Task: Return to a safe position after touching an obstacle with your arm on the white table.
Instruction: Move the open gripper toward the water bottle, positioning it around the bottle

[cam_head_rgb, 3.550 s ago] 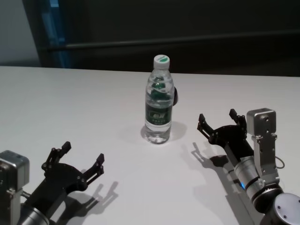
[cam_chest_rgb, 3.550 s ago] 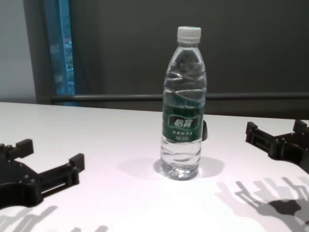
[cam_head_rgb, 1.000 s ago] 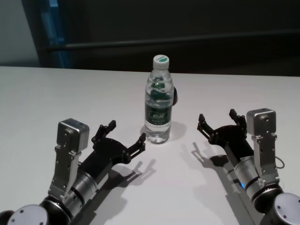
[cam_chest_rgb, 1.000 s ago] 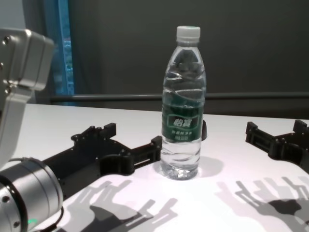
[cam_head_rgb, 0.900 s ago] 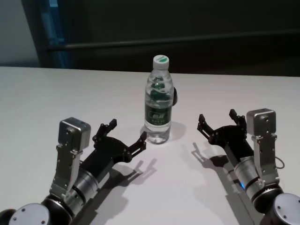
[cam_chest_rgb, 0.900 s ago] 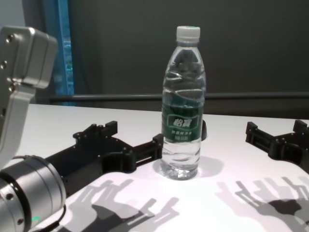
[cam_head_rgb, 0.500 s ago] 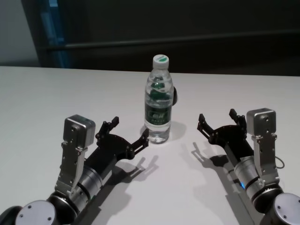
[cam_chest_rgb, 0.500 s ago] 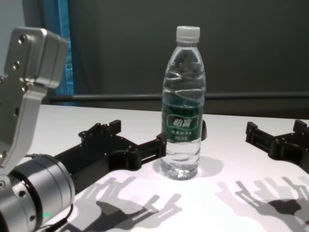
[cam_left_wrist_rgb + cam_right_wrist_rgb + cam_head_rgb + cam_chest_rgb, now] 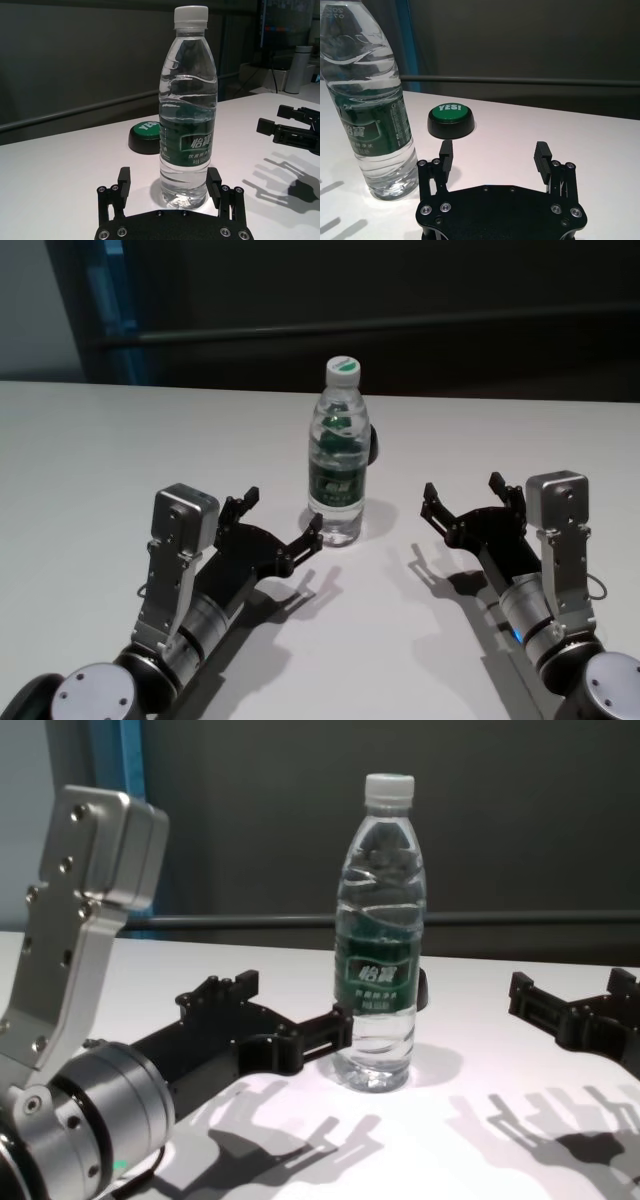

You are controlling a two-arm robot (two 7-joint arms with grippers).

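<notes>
The obstacle, a clear water bottle (image 9: 338, 455) with a white cap and a dark green label, stands upright mid-table on the white table (image 9: 100, 440). My left gripper (image 9: 284, 510) is open and low over the table, right at the bottle's near left side. In the left wrist view the bottle (image 9: 188, 115) stands just beyond the gap between the open fingers (image 9: 124, 176). In the chest view one fingertip (image 9: 338, 1020) reaches the bottle's (image 9: 380, 950) side; I cannot tell whether it touches. My right gripper (image 9: 462, 486) is open and empty, to the right of the bottle.
A low black round button (image 9: 451, 120) with a green "YES!" top sits just behind the bottle, also in the left wrist view (image 9: 145, 136). A dark wall and rail run behind the table's far edge. White tabletop stretches left and far right.
My left arm has moved forward from the near left corner, bringing its open gripper up to the bottle. The bottle still stands upright in place. The right arm has not moved.
</notes>
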